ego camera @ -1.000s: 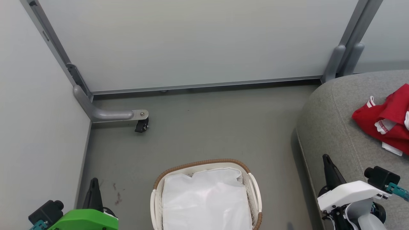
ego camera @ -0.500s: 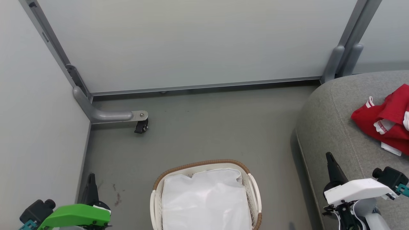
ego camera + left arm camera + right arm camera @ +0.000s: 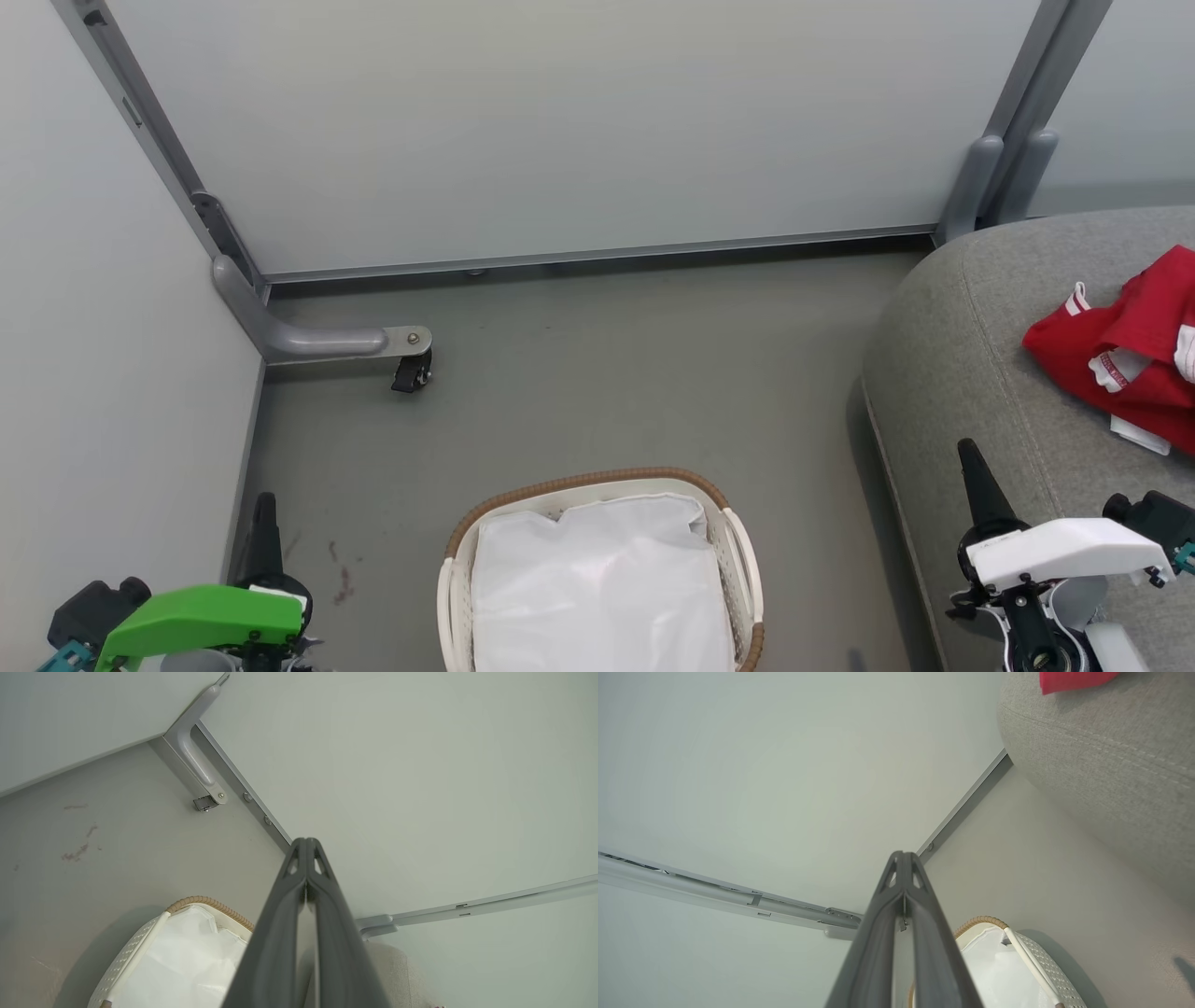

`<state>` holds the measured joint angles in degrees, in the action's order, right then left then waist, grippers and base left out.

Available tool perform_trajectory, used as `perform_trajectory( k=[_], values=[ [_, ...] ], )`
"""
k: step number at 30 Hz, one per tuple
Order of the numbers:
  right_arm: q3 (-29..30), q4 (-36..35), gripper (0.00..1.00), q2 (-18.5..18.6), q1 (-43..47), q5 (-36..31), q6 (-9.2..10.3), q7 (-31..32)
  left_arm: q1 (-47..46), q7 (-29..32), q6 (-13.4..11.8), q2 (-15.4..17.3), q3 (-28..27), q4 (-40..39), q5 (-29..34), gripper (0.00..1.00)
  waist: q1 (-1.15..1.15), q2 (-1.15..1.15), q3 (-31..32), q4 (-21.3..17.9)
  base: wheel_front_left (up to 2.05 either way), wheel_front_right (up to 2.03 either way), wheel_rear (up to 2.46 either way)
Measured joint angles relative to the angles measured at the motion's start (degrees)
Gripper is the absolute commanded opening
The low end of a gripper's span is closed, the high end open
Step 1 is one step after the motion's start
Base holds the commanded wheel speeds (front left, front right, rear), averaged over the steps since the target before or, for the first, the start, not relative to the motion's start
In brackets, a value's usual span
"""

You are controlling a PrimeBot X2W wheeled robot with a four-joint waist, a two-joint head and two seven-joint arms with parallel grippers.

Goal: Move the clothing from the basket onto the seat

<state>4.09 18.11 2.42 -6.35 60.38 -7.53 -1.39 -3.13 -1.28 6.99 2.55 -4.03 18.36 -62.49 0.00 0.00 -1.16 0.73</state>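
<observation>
1. Grey floor (image 3: 597,373) runs back to white partition panels (image 3: 560,121) on two sides.
2. We count one seat (image 3: 971,355), at the right, its rounded corner facing the floor.
3. One basket (image 3: 579,480) stands low centre with a white lining (image 3: 602,588) inside. A bare strip of floor separates it from the seat.
4. One red heap of clothing (image 3: 1139,345) lies on the seat, back from its edge. The head view shows white trims, the right wrist view a red corner.
5. Two: left end effector (image 3: 306,843) and right end effector (image 3: 903,855), each with fingers pressed together, gripping nothing.
6. One caster (image 3: 411,371) sits by the far panel.
</observation>
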Motion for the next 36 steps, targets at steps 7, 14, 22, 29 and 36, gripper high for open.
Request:
perform_trajectory(
  k=[7,14,22,29,36],
  values=[
    [0.33,-0.56,0.0,0.05,0.0,4.35,0.01,1.05,-0.26,1.01,0.05,0.01,-0.33,-0.62,-4.08,0.0,0.0,0.0,0.11,-0.08,0.0,0.0,0.0],
    [0.64,-1.04,0.0,0.09,0.0,8.28,0.01,2.15,-0.84,2.05,0.08,0.02,-0.7,-1.21,-7.78,0.0,0.0,0.0,0.21,-0.16,0.0,0.0,0.0],
    [0.94,-1.59,0.0,0.13,0.0,12.7,0.01,3.26,-1.04,3.19,0.1,0.03,-1.08,-1.67,-12.07,0.0,0.0,0.0,0.33,-0.25,0.0,0.0,0.0],
    [1.2,-2.08,0.0,0.15,-0.01,16.28,0.01,4.15,-1.33,3.93,0.12,0.04,-1.32,-2.16,-15.35,0.0,0.0,0.0,0.44,-0.33,0.0,0.0,0.0],
    [1.45,-2.52,0.0,0.19,-0.01,19.69,0.02,4.92,-1.64,4.82,0.13,0.07,-1.53,-2.65,-18.44,0.0,0.0,0.0,0.55,-0.41,0.0,0.0,0.0]
  ],
)
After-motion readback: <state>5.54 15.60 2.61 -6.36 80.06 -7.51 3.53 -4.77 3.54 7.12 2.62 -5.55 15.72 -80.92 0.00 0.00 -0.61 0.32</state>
